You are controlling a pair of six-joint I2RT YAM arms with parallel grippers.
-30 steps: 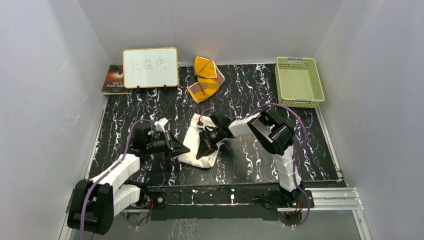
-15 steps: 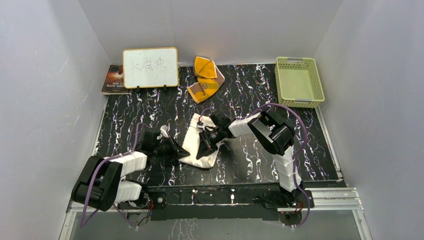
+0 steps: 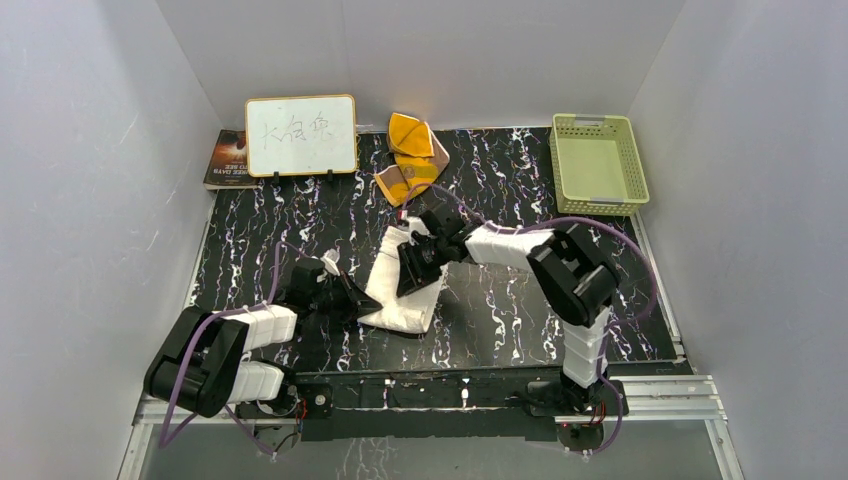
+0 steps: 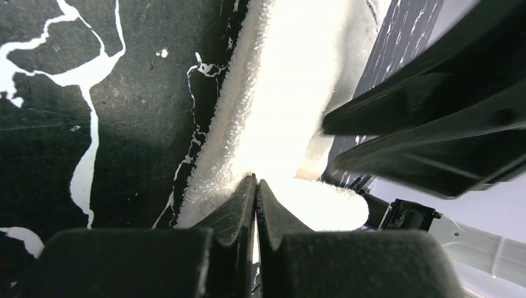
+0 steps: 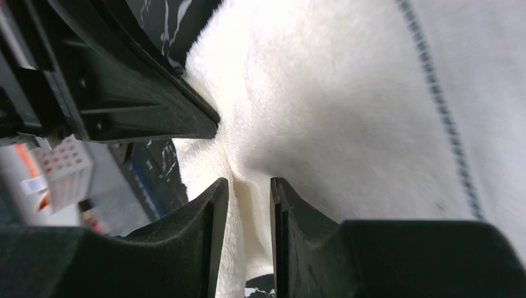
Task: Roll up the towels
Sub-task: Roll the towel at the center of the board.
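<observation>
Cream towel [image 3: 410, 308] lies partly folded on the black marbled table [image 3: 520, 300], with its long axis running near to far. The left gripper [image 3: 366, 298] sits at the cream towel's near left corner, fingers pressed together; whether cloth is caught cannot be told. The right gripper [image 3: 406, 284] is over its far half, jaws slightly apart astride a cloth ridge. The orange towel [image 3: 410, 155] lies crumpled beyond its far end. Rolling should follow the long axis, and the right arm is nearer the far end.

Towels: two (cream-white towel [image 3: 405, 312], orange-yellow towel [image 3: 410, 160]). Whiteboard [image 3: 300, 135]: one. Book [image 3: 225, 160]: one. Green basket [image 3: 590, 122]: one.
</observation>
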